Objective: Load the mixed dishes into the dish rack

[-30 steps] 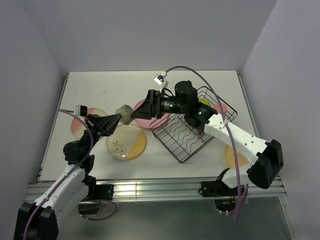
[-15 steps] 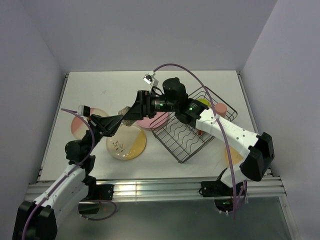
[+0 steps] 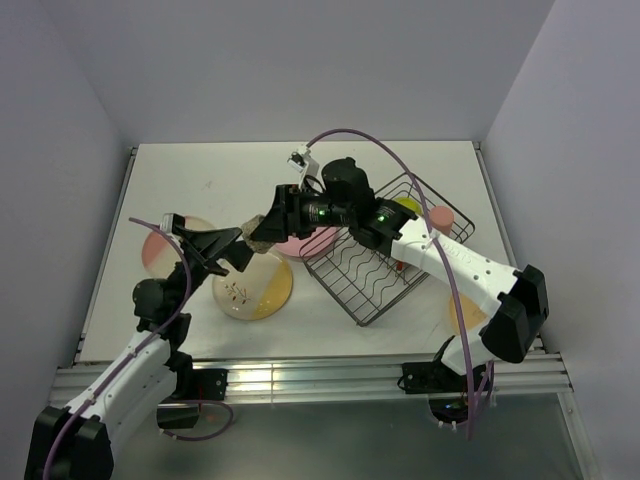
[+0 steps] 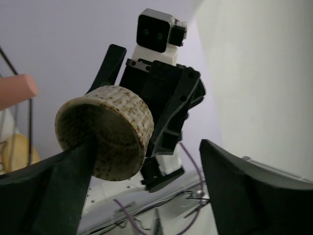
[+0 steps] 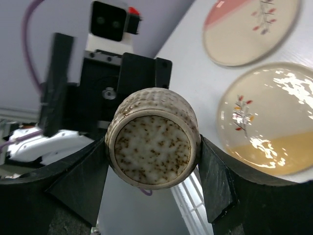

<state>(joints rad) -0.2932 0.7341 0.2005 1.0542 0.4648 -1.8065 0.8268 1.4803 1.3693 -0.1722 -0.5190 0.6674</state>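
**Handover point: small speckled grey-cream ceramic cup held in mid-air at 9 o'clock of the black wire dish rack.**

Right gripper grasps the cup, one finger pressed on each side, with the cup's base facing the right wrist camera. Left gripper is released, jaws spread wide; one finger lies just beside the cup's rim, contact cannot be told. The cup hangs above the white tabletop. Round pink plate at the cup's 3 o'clock. Cream-yellow twig-patterned plate at its 6 o'clock. Pink-cream twig-patterned plate at its 9 o'clock, well apart.
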